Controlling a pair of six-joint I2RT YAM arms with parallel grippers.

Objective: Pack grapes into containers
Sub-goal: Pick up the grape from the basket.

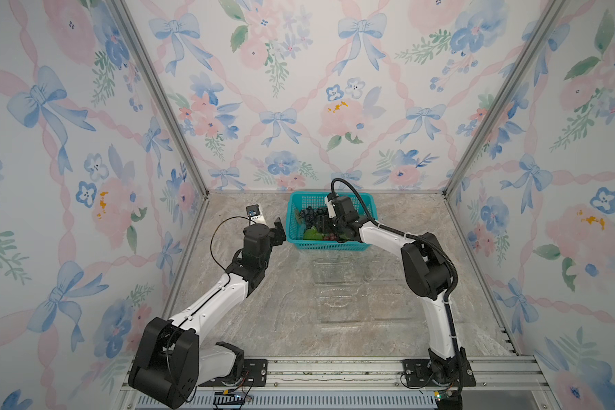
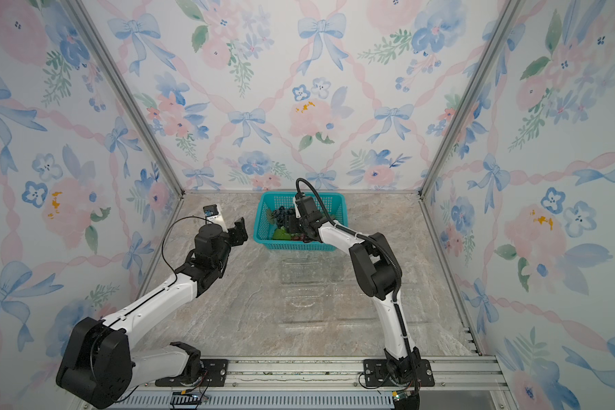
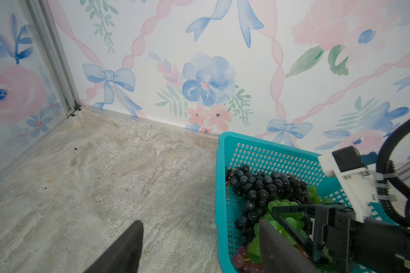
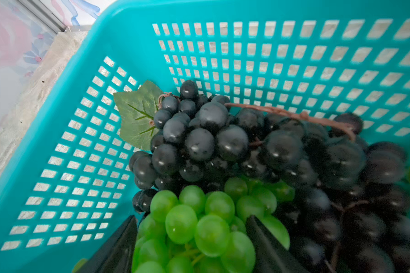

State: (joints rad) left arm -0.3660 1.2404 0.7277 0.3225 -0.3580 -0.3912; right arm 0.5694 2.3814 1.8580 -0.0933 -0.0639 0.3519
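Barely started: all the grapes (image 3: 265,186) sat in the basket (image 1: 331,194), containers (image 1: 348,305) empty nearby. The right gripper (image 4: 192,219) straddled the green bunch (image 4: 180,223), couldn't tell if clamped. The left gripper (image 3: 199,250) hung open, empty.

Grapes all in teal mesh basket (image 1: 329,246), mid back edge of counter (image 1: 263,319). Blue-black bunch (image 4: 199,141) w/ green leaf (image 4: 137,113) lies toward back, green bunch (image 4: 199,224) touching it, red grapes (image 3: 240,258) by front wall. Clear clamshell punnets, looks like 2 (image 1: 338,271) (image 1: 347,305), lie open & flat on counter just in front of basket, one behind other.
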